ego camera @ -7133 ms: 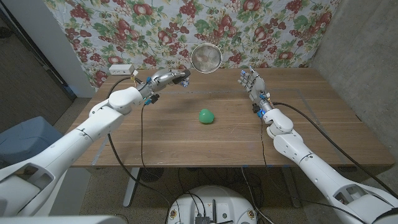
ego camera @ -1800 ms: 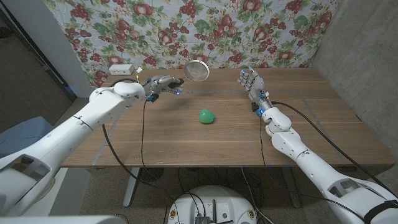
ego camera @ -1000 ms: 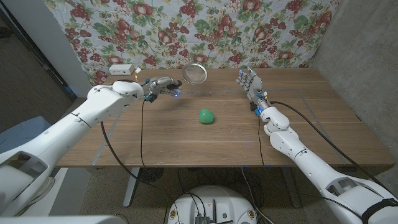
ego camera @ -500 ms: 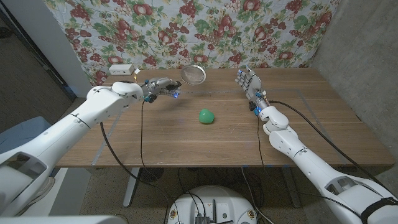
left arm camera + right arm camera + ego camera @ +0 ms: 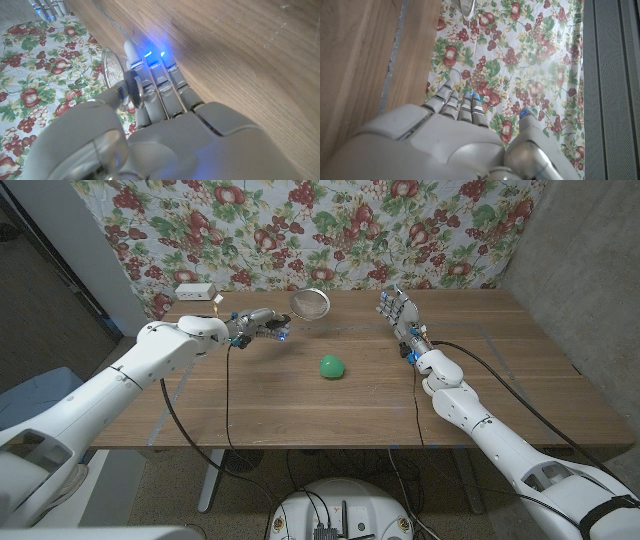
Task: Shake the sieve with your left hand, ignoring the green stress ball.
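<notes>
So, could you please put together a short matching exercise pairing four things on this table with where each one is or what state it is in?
Things:
1. round metal mesh sieve
2. green stress ball
3. right robot hand
4. small white box

States:
a. at the table's far left corner
b. open, holding nothing
c. held up by the left robot hand
d. lying mid-table, untouched

Pairs: 1-c, 2-d, 3-b, 4-a

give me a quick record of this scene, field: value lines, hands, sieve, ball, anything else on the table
left hand: grips the sieve's handle, raised above the table's far left part
sieve: small round metal mesh, held in the air near the floral cloth, not touching the table
right hand: holds nothing, fingers apart and pointing toward the floral cloth, at the table's far right part
green stress ball: lies alone near the table's middle, touched by neither hand
table: wooden
white box: at the far left corner
backdrop: floral cloth behind the table
</notes>
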`<control>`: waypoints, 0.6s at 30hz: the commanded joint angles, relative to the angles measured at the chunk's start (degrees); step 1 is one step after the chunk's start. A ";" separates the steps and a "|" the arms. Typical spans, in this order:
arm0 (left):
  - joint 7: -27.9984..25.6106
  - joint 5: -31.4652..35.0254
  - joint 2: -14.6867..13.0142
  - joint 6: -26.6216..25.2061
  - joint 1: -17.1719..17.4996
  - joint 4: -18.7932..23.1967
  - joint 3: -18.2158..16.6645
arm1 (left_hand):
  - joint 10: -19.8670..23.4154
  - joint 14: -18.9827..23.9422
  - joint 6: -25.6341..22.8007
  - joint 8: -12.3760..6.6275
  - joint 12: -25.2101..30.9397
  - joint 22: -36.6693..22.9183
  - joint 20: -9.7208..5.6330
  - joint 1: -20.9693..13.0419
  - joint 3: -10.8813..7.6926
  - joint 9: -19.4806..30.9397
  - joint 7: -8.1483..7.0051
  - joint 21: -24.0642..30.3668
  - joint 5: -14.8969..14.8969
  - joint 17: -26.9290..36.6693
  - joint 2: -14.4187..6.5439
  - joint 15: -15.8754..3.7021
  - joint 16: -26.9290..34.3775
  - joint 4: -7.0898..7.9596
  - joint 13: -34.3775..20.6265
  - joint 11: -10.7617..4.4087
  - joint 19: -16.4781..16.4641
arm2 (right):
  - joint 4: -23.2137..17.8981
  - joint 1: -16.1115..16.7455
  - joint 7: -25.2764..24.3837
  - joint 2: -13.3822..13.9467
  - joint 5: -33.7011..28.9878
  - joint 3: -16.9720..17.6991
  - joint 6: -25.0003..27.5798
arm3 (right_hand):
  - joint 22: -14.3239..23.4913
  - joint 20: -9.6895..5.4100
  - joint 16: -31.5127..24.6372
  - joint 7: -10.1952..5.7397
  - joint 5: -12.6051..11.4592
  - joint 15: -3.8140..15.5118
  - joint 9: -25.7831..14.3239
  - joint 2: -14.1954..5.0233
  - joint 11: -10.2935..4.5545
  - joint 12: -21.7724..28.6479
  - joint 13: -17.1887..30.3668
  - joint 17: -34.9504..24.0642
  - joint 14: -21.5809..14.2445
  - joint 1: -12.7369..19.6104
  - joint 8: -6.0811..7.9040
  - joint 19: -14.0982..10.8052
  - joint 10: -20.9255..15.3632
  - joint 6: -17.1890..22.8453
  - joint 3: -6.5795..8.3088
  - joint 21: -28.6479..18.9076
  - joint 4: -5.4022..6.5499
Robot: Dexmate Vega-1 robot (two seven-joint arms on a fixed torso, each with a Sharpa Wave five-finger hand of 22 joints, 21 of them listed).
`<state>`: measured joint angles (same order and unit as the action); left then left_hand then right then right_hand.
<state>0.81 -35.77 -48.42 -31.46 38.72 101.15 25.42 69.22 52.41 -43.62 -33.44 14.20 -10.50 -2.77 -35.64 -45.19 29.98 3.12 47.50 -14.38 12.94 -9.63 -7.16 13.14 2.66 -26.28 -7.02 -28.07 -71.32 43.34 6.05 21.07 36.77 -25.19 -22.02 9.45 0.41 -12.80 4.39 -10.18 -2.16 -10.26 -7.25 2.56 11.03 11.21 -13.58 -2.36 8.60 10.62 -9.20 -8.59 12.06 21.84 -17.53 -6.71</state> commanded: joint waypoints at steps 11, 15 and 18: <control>0.59 -5.77 -0.82 0.26 2.61 0.09 -1.35 | 2.94 0.83 -0.60 0.02 0.25 -0.11 -1.46 -1.95 -1.03 -0.36 1.20 0.79 0.34 0.31 -2.05 -5.97 0.47 0.15 0.08 -2.42 -0.46 | -0.64 0.47 0.41 0.38 0.26 -0.21 0.60 | 0.36 0.23 -0.28 -0.15 0.07 -0.04 -0.07 -0.79 0.02 0.35 0.11 0.00 0.00 -0.12 0.25 -0.49 -0.23 0.39 0.46 0.45 0.23; 0.32 -6.42 -0.91 -0.43 2.77 0.21 -1.31 | 2.95 0.85 -0.55 0.13 0.20 -0.12 -1.41 -2.05 -1.14 -0.49 1.31 0.88 0.46 0.35 -2.05 -5.95 0.49 0.06 0.24 -2.23 -0.52 | -1.06 0.71 0.29 0.56 0.27 -0.16 0.71 | 0.36 0.24 -0.27 -0.14 0.07 -0.08 -0.07 -0.78 0.07 0.38 0.11 0.01 0.01 -0.13 0.25 -0.52 -0.28 0.38 0.47 0.52 0.22; 0.46 -6.71 -1.03 -0.31 2.97 0.17 -1.28 | 2.93 0.88 -0.60 0.20 0.13 -0.12 -1.43 -2.09 -1.19 -0.58 1.41 0.94 0.56 0.37 -2.03 -5.91 0.50 0.04 0.40 -2.26 -0.52 | -1.26 0.80 0.29 0.66 0.34 -0.14 0.87 | 0.36 0.26 -0.27 -0.16 0.07 -0.07 -0.07 -0.78 0.01 0.34 0.11 0.02 0.01 -0.14 0.27 -0.56 -0.19 0.42 0.48 0.60 0.22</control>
<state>1.62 -40.83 -48.76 -30.93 40.34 100.97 24.49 69.50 52.73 -43.81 -33.15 14.20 -10.55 -2.77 -35.99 -45.43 29.46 3.73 47.94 -14.11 13.20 -9.28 -7.47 13.36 2.42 -25.88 -6.74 -28.07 -71.80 43.73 6.34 21.32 36.95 -25.34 -21.75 9.77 0.62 -12.80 4.39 -10.18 -2.16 -10.26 -7.25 2.56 11.03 11.21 -13.59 -2.36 8.60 10.62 -9.41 -8.59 12.06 21.84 -17.30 -6.71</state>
